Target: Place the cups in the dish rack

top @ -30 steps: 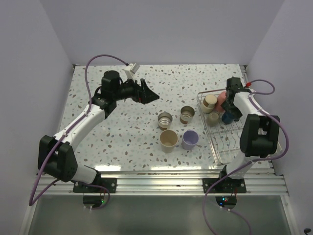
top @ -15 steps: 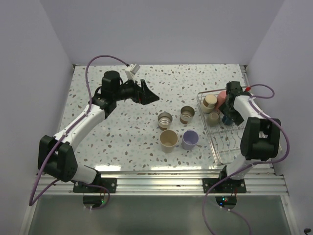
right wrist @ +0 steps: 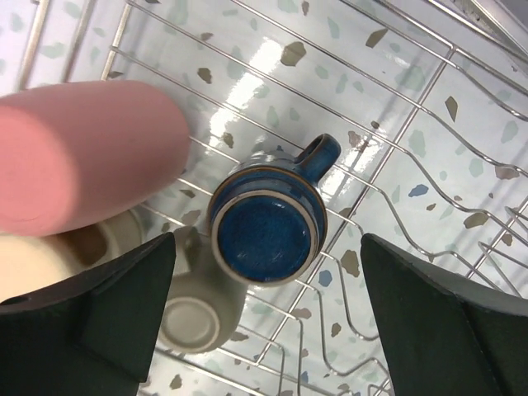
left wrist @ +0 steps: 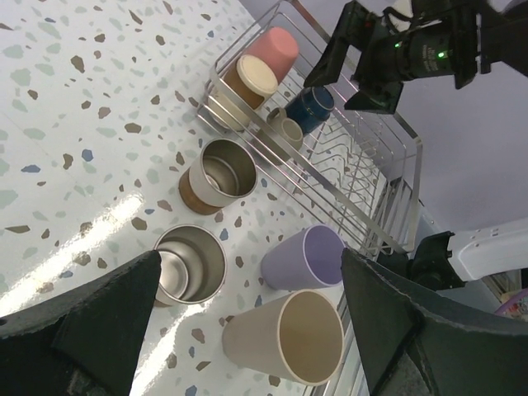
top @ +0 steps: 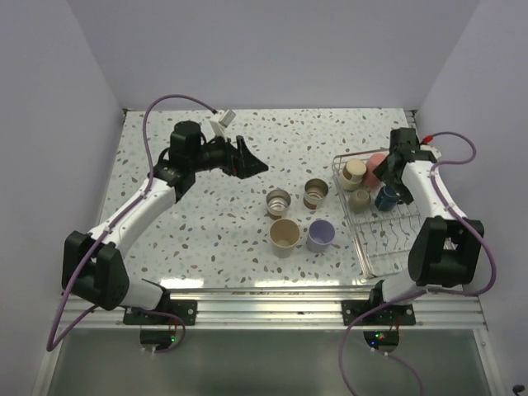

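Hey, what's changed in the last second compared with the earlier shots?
The right gripper opened, letting go of the dark blue cup in the dish rack, and drew back from it. The left gripper stayed open, and the four cups outside the rack did not move.

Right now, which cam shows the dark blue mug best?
Right wrist: the dark blue mug is centred and close, handle clear. Top external shows it tiny. Left wrist shows it distant, partly behind the dish rack wires.
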You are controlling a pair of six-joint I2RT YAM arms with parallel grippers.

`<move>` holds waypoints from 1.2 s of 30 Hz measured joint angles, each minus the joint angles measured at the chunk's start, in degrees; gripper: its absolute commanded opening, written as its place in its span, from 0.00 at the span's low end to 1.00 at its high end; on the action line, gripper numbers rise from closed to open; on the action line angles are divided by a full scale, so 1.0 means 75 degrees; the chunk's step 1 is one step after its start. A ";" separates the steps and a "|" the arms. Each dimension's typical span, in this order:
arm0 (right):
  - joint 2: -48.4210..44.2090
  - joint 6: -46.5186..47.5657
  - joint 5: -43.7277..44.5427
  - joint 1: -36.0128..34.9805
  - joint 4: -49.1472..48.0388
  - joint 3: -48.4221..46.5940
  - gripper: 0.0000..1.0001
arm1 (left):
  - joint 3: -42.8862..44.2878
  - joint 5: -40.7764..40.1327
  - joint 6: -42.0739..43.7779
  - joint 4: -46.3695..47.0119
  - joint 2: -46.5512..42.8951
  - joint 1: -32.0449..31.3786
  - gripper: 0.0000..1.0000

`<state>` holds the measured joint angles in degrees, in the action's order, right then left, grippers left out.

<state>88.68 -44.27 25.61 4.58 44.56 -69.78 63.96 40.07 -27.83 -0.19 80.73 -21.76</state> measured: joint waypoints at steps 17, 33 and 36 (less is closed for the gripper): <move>-0.1859 0.0026 -0.1253 -0.0003 0.1346 -0.2323 0.98 | 0.1970 -0.3620 0.0877 -0.3293 0.2742 -0.1259 0.82; -0.3724 0.0163 -0.2189 -0.0003 0.2448 -0.1253 0.98 | 0.2556 -0.4785 0.0507 -0.4342 0.4167 -0.1932 0.00; -0.3692 0.0178 -0.2375 -0.0003 0.2492 -0.1288 0.98 | 0.2827 -0.4841 0.0498 -0.4441 0.4240 -0.1935 0.00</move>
<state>60.99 -42.94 7.79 4.56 63.24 -79.44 85.17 3.77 -24.10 -33.50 112.53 -36.27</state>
